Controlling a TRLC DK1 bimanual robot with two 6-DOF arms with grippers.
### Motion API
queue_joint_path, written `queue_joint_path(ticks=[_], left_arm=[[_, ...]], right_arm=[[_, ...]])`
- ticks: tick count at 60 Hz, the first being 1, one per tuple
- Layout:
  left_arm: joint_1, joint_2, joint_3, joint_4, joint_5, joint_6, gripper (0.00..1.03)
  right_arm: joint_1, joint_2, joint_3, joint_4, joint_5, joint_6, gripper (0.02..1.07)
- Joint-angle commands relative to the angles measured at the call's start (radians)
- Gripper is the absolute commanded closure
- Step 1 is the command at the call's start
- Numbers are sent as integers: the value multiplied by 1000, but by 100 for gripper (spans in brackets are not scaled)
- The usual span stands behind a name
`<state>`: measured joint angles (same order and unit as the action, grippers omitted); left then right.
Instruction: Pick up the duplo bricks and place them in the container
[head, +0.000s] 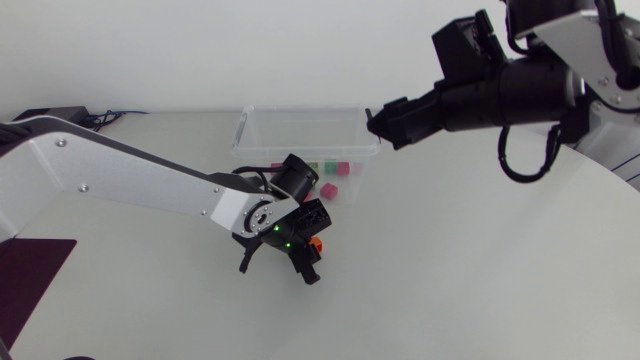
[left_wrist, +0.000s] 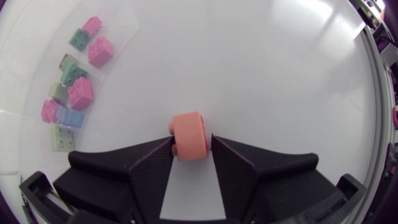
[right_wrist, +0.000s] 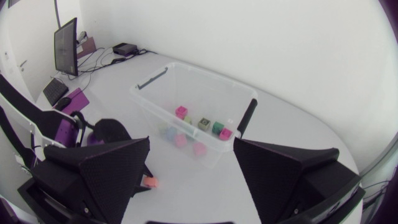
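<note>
A salmon-orange duplo brick (left_wrist: 189, 135) sits on the white table between the fingers of my left gripper (left_wrist: 191, 150), and both fingers press its sides. From above, the same brick (head: 317, 243) and left gripper (head: 308, 254) lie just in front of the clear plastic container (head: 262, 122). Several bricks lie in the container (right_wrist: 144, 98): pink (left_wrist: 99, 51), green (left_wrist: 79, 39) and pale blue (left_wrist: 69, 117) ones. My right gripper (head: 383, 124) hangs open above the container's right rim, nothing between its fingers (right_wrist: 112, 168).
My left arm (head: 120, 175) stretches across the table's left half. A dark purple mat (head: 30, 270) lies at the table's left edge. The right arm (head: 510, 95) reaches in from the far right, above the table.
</note>
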<state>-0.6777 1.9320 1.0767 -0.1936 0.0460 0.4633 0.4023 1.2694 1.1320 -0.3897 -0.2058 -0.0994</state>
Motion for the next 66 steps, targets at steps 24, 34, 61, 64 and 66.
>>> queue_joint_path(ticks=[24, 34, 61, 64, 66], left_arm=[[78, -312, 65, -141, 0, -28, 99], [156, -354, 161, -150, 32, -35, 99], [293, -96, 493, -20, 109, -206, 79], [305, -51, 526, -18, 112, -216, 55], [306, -22, 545, -13, 112, -216, 28]], right_arm=[[-71, -243, -494, 101, -24, 6, 10], [-76, -271, -589, 150, -3, -6, 10], [-37, -266, -724, 238, 72, -17, 9], [-31, -271, -738, 250, 88, -17, 9], [-31, -275, -749, 264, 98, -20, 9]])
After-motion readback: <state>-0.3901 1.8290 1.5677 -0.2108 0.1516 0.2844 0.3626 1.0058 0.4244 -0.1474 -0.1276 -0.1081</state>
